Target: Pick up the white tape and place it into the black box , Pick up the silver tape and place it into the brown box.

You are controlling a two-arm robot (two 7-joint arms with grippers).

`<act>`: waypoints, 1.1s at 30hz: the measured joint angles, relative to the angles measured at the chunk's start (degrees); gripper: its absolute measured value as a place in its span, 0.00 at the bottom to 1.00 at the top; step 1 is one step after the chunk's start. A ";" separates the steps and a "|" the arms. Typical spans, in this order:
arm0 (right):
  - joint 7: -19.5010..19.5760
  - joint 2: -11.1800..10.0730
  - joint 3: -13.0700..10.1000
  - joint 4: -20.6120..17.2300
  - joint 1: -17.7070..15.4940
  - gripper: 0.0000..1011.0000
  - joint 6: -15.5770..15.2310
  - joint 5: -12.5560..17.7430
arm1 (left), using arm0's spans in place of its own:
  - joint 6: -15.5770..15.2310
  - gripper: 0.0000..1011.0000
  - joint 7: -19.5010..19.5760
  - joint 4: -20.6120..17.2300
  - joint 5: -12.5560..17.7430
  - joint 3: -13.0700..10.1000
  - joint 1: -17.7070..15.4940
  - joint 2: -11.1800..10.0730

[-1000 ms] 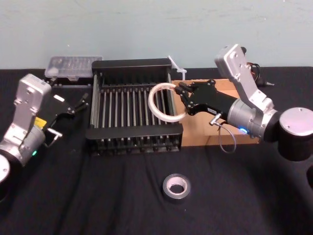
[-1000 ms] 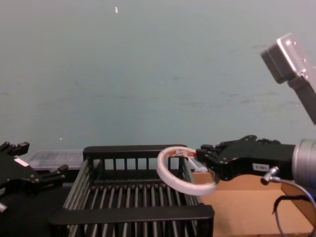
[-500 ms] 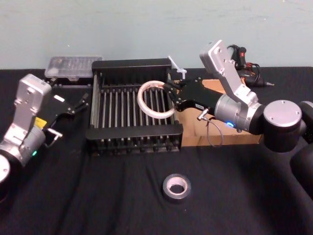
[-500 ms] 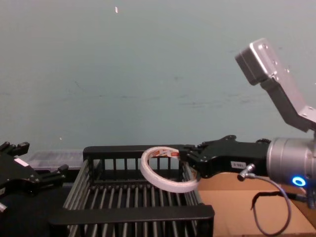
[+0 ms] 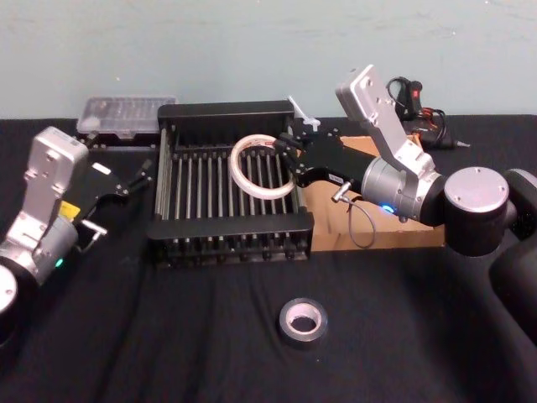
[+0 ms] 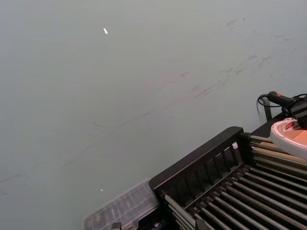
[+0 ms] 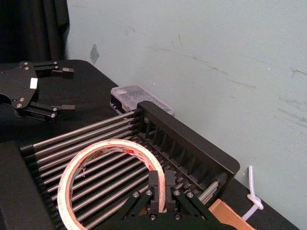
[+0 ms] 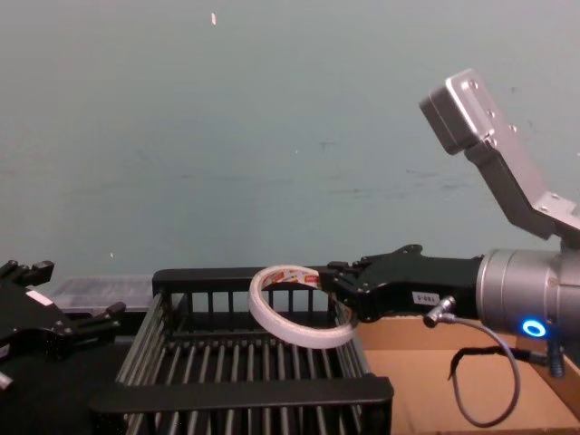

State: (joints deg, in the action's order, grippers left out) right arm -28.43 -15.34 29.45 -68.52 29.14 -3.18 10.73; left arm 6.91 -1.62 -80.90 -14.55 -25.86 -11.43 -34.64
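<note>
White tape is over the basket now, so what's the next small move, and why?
Probably open the right pincer right where it is. It holds the white tape by its rim, tilted, above the slatted floor of the black box and inside its walls. The left pincer is parked beside the box.

We face a pale blue-green painted wall [image 5: 210,50] with faint scuffs, a table draped in black cloth [image 5: 168,336], a dark curtain [image 7: 29,28] at one side.
</note>
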 joint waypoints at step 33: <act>0.08 -0.09 -0.05 -0.23 -0.07 0.78 -0.29 0.04 | 0.00 0.99 0.00 0.00 0.00 0.00 0.00 0.00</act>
State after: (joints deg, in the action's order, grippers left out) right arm -28.36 -15.43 29.41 -68.75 29.06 -3.47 10.77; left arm 6.91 -1.62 -80.90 -14.55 -25.86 -11.43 -34.65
